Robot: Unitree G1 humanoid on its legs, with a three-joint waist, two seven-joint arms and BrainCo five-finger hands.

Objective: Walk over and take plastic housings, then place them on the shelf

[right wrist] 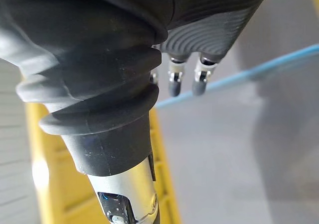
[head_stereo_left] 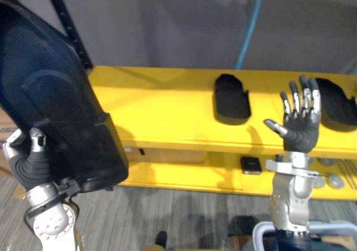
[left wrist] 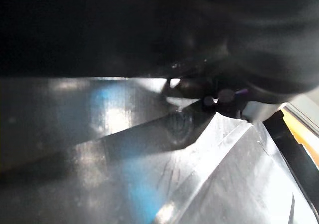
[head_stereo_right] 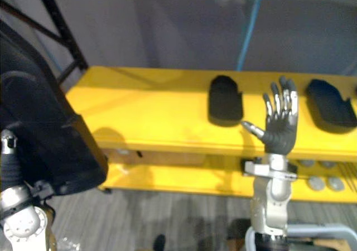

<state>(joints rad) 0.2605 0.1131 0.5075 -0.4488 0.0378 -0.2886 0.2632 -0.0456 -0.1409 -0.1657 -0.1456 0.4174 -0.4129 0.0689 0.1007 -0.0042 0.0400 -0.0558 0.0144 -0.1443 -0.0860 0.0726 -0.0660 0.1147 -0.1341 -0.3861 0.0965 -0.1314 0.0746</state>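
We hold a large black plastic housing (head_stereo_left: 50,106) at nine o'clock of the head view. It is raised off the floor and leaning, and its broad glossy face hides the left end of the yellow two-level shelf (head_stereo_left: 162,103). Our left hand (head_stereo_left: 30,162) grips it at its lower corner, at eight o'clock. The thumb is pressed onto the near face, pinching the shell, and the fingers are hidden behind it.

Our right hand (head_stereo_left: 301,129) stands upright at three o'clock with its fingers (right wrist: 174,87) straight and spread, thumb out to the side, holding nothing. It rises in front of the shelf's near edge.

On the top board lie two more housings. A smaller black shoe-shaped plastic housing (head_stereo_left: 231,97) lies flat at one to two o'clock. A second black housing of the same kind (head_stereo_left: 337,100) lies at three o'clock by the picture's edge. The raised right hand sits between them from where we look and overlaps the second one's left side.

On the lower yellow board (head_stereo_left: 184,175), a small black rectangular block (head_stereo_left: 250,164) sits at four o'clock, just beside our right wrist. A few grey round discs (head_stereo_left: 335,181) lie further right. A black metal rack post (head_stereo_left: 70,28) slants up at eleven o'clock. A thin blue strip (head_stereo_left: 250,28) runs up the grey wall (head_stereo_left: 167,22) at one o'clock.
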